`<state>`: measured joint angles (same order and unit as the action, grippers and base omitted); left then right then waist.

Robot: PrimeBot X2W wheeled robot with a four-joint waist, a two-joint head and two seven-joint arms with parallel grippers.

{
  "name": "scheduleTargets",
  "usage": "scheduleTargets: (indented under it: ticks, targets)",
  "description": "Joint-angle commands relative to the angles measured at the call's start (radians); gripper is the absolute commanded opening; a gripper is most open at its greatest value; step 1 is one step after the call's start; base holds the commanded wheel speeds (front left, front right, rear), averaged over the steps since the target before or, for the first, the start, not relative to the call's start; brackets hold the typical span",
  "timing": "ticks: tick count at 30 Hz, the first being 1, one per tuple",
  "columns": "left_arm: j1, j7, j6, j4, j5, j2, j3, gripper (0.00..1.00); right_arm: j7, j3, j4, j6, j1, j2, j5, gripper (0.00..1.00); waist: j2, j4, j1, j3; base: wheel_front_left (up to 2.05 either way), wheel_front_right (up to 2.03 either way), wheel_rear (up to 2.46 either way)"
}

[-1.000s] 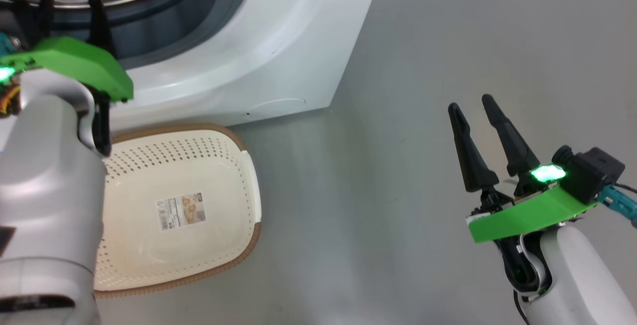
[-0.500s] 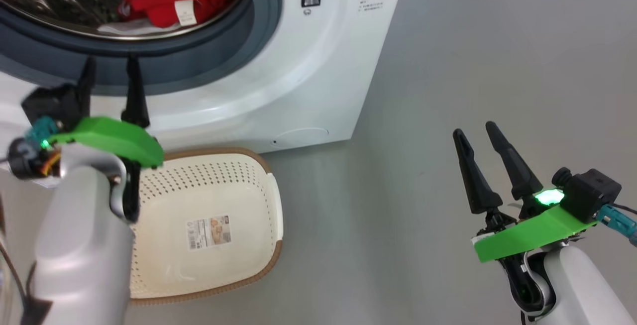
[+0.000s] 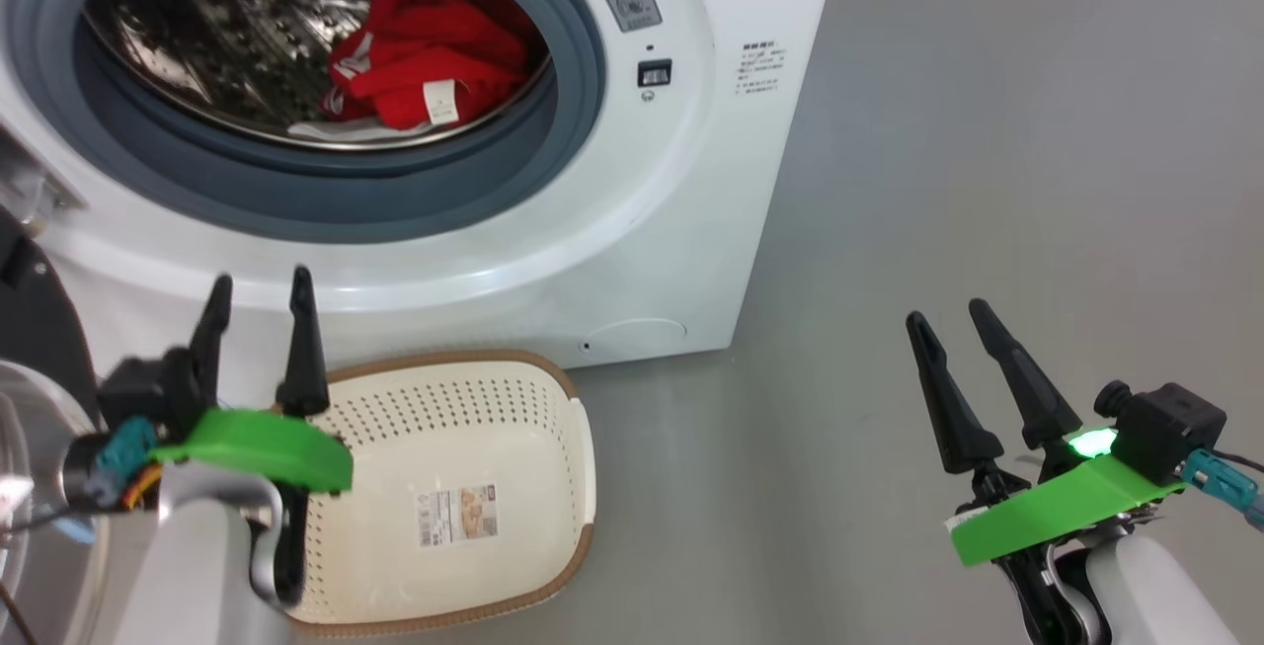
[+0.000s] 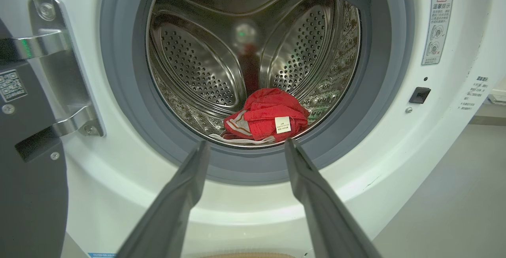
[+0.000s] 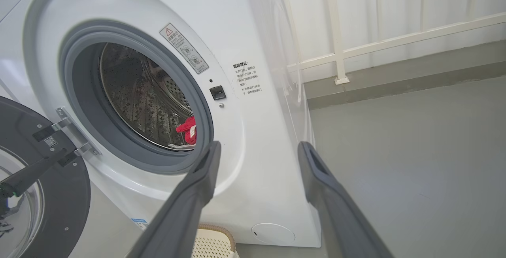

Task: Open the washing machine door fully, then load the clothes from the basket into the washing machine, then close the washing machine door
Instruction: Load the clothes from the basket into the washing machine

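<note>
The red clothes (image 3: 430, 57) (image 4: 267, 113) (image 5: 187, 127) lie inside the steel drum of the white washing machine (image 3: 691, 191) (image 4: 446, 139) (image 5: 261, 44). Its black door (image 3: 35, 329) (image 4: 27, 194) (image 5: 35, 179) hangs open at the left. Below the opening, the cream basket (image 3: 563, 457) (image 5: 211, 242) stands on the floor with nothing but a sticker in it. My left gripper (image 3: 257, 294) (image 4: 245, 145) is open, out in front of the machine and over the basket's left end. My right gripper (image 3: 948, 319) (image 5: 257, 147) is open above the floor, right of the machine.
Grey floor (image 3: 987, 131) spreads to the right of the machine. In the right wrist view a white wall with a railing (image 5: 375, 44) runs behind. The door's metal hinge (image 4: 67, 84) stands at the opening's left side.
The head camera has tilted up, so more of the drum and the clothes show. My left gripper has drawn back from the opening's lower edge and sits slightly higher. The right gripper has moved slightly.
</note>
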<state>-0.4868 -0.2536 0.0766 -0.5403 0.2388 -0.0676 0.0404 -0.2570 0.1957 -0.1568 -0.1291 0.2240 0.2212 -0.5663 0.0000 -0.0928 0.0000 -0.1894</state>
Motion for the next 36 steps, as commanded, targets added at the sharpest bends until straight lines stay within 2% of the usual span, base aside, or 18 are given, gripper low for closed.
scheduleTargets:
  ticks: [1, 17, 36]
  targets:
    - [0.031, -0.008, 0.003, 0.049, -0.007, -0.023, -0.028, 1.0, -0.005, 0.018, 0.018, -0.002, -0.018, 0.012, -0.009, 1.0, 0.0, 0.014, 0.0, 0.036, 0.0, 0.0, 0.0]
    - [0.315, -0.008, 0.001, 0.27, 0.008, -0.008, -0.041, 1.0, -0.005, 0.02, -0.004, -0.002, -0.08, 0.035, -0.023, 1.0, 0.0, 0.042, 0.0, 0.139, 0.0, 0.0, 0.0]
    - [0.476, -0.008, -0.011, 0.401, 0.027, 0.001, -0.053, 1.0, -0.005, 0.027, -0.016, -0.002, -0.106, 0.054, -0.024, 1.0, 0.0, 0.051, 0.0, 0.173, 0.0, 0.0, 0.0]
